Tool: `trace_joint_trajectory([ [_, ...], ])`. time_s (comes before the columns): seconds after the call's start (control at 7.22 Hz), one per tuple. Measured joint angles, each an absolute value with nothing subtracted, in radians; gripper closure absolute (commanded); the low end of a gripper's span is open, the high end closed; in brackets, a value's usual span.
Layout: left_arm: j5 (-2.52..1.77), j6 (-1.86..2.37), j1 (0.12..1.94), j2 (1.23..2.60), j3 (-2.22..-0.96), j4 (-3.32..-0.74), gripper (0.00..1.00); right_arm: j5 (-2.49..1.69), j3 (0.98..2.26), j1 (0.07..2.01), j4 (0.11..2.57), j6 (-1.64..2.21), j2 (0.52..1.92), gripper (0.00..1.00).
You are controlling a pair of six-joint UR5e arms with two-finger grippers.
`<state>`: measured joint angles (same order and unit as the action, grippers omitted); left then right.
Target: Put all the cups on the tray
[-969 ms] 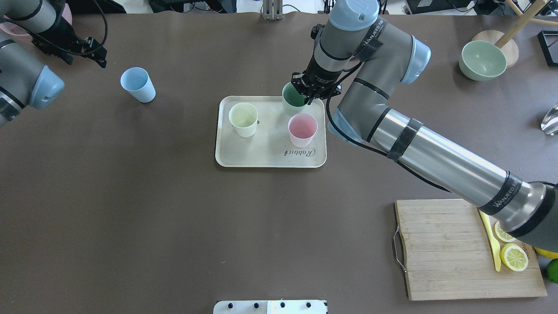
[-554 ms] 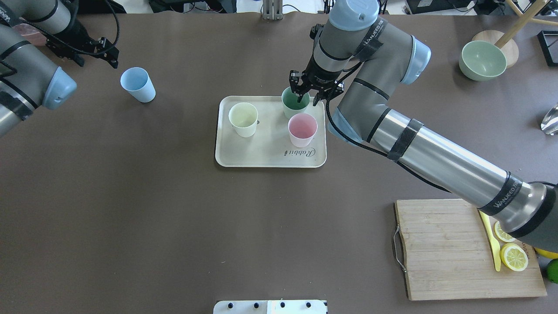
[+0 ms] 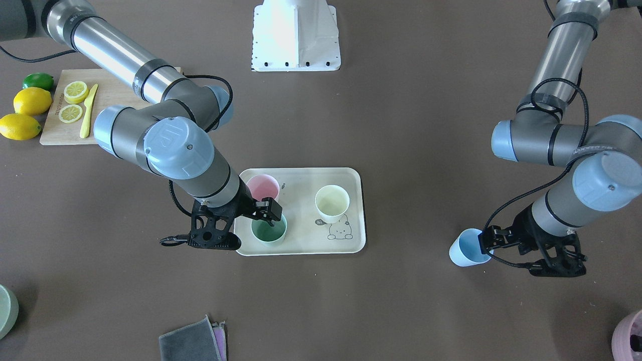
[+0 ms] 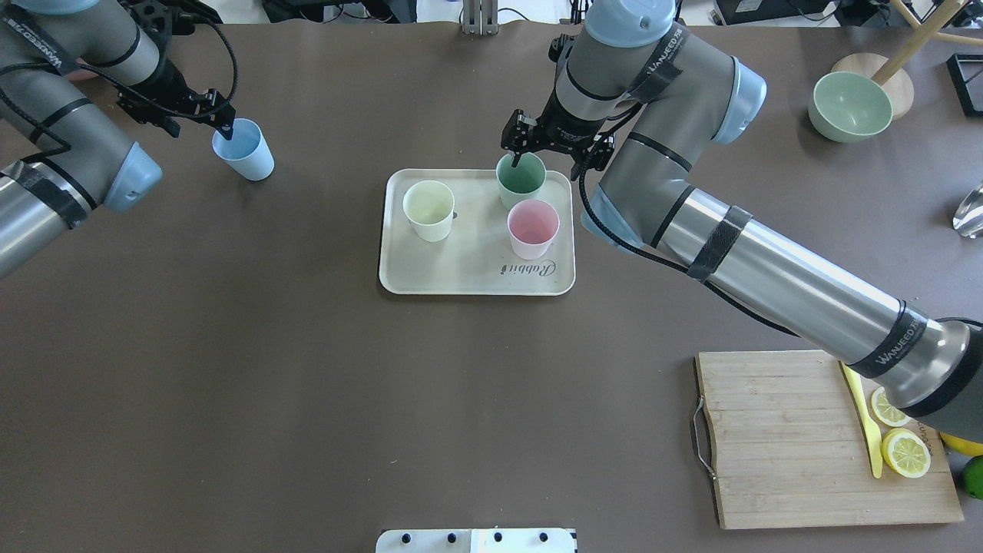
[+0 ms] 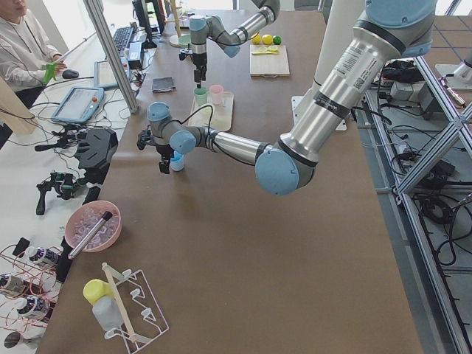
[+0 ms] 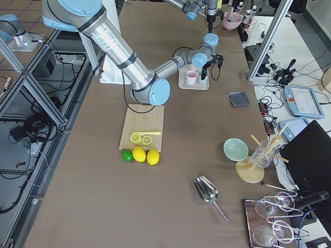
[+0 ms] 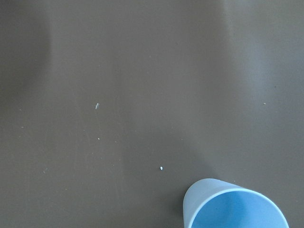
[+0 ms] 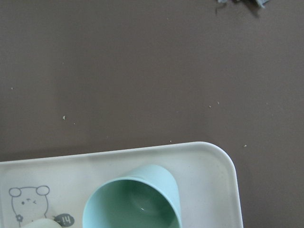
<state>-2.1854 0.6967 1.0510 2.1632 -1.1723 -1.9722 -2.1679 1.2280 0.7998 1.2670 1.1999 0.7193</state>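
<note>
So, three matte tapered cups (image 4: 428,209) on rounded cream tray (image 4: 465,266).

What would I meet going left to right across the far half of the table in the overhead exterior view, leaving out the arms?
Light blue tapered cup → cream-white tapered cup → sage green cup and pastel pink cup (these two overlap, so their order is unclear) → pale green round bowl.

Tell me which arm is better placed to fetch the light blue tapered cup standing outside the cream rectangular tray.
Left. The left gripper is at the light blue tapered cup's rim. The right gripper hangs over the sage green cup on the cream rectangular tray, far away.
</note>
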Motion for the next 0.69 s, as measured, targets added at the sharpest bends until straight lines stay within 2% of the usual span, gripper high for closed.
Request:
trace_joint_trajectory([
  [0.14, -2.185, 0.71, 1.049, 2.165, -1.165, -1.98, 1.0, -2.169, 1.23, 0.802, 1.267, 1.201, 0.719, 0.0],
  [0.69, -2.192, 0.819, 1.039, 2.212, -1.19, -1.971, 1.0, -2.198, 1.239, 0.835, 1.267, 1.205, 0.718, 0.0],
])
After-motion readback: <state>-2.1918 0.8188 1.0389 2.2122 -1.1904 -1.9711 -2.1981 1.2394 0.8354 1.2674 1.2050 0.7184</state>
